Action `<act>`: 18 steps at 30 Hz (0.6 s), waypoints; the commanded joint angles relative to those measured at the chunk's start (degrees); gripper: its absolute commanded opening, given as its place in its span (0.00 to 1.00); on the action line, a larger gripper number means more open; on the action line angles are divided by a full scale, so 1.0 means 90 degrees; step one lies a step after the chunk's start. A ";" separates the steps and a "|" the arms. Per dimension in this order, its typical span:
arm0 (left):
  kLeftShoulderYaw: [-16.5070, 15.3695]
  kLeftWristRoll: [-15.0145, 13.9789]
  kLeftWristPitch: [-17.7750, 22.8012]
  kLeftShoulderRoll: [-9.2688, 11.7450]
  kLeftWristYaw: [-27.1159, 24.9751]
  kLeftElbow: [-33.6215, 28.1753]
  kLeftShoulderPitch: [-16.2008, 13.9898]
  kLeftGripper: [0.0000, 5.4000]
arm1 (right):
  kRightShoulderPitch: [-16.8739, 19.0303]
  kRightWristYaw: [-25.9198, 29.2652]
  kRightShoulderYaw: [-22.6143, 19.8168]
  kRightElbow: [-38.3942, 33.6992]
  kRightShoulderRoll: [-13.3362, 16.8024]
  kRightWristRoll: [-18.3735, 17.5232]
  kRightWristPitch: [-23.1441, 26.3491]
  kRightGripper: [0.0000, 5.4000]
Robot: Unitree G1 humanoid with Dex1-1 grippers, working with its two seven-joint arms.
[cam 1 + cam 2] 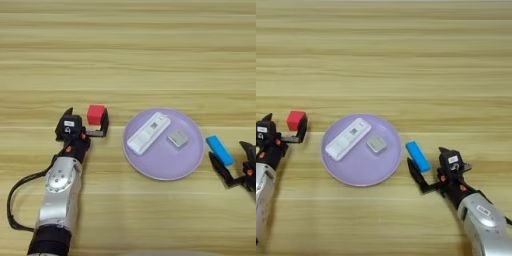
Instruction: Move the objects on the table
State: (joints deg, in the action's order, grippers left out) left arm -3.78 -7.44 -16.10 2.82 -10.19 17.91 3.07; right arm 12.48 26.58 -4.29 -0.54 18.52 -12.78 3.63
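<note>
flanking a matte red cube [96,113], left gripper [87,120] gapes unclamped; right gripper [428,167] splayed beside glossy blue bar [417,156].

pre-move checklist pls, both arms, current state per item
1. Left gripper open around the red cube: ok, cube between the fingers, not clamped.
2. Right gripper open beside the blue bar: ok.
3. Bar squarely between the right fingers: cannot tell.
4. White device and grey block lying on the purple plate: ok.
5. Free space left on the plate: ok.
</note>
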 commanded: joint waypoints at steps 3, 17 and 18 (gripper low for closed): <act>-0.0011 0.0015 -0.0016 -0.0014 0.0014 0.0004 0.0030 1.00 | 0.0164 -0.0018 0.0099 0.0175 0.0016 0.0085 0.0440 1.00; -0.0011 0.0015 -0.0012 -0.0024 0.0025 0.0015 0.0058 1.00 | 0.0136 -0.0032 0.0235 0.0312 0.0103 0.0253 0.0402 0.74; -0.0009 0.0016 -0.0014 -0.0026 0.0025 0.0018 0.0061 1.00 | 0.0128 -0.0038 0.0238 0.0320 0.0105 0.0256 0.0394 0.74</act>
State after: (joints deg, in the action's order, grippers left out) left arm -3.79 -7.44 -16.10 2.82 -10.19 17.91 3.08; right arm 12.24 26.61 -3.11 -0.13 19.36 -12.04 4.50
